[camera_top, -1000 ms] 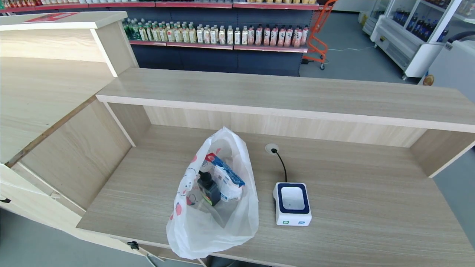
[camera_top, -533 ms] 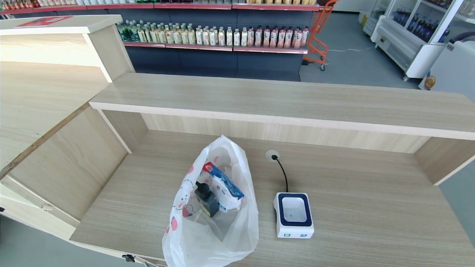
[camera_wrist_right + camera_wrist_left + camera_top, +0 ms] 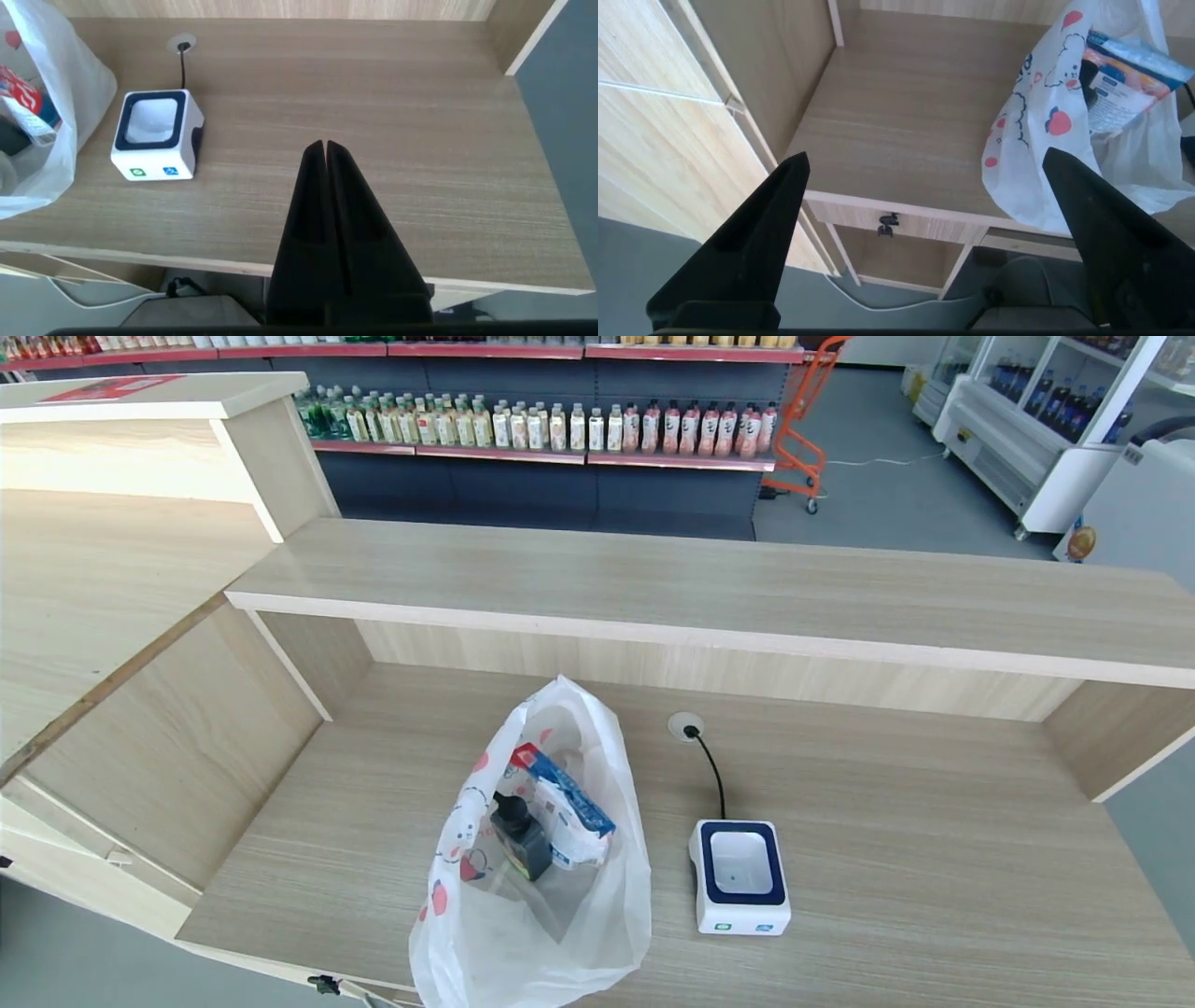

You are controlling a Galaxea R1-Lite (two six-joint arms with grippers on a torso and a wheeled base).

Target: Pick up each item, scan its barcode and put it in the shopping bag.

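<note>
Left wrist view: the left pincer (image 3: 926, 157) is being held wide open and empty, the nearer one to the shopping bag (image 3: 1027, 159). The right pincer (image 3: 323, 147) is being held pressed together, empty. At lower centre of the head view, a bottle (image 3: 523, 838) and packet (image 3: 571, 805) are being held inside the bag on the bench (image 3: 934, 859).

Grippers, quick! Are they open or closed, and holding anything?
Left gripper: open, empty.
Right gripper: closed, empty.

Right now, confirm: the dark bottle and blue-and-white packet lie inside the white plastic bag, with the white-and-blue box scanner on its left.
Not left: the head view shows the white-and-blue box scanner right of the white plastic bag. The dark bottle and blue-and-white packet are inside it.
</note>
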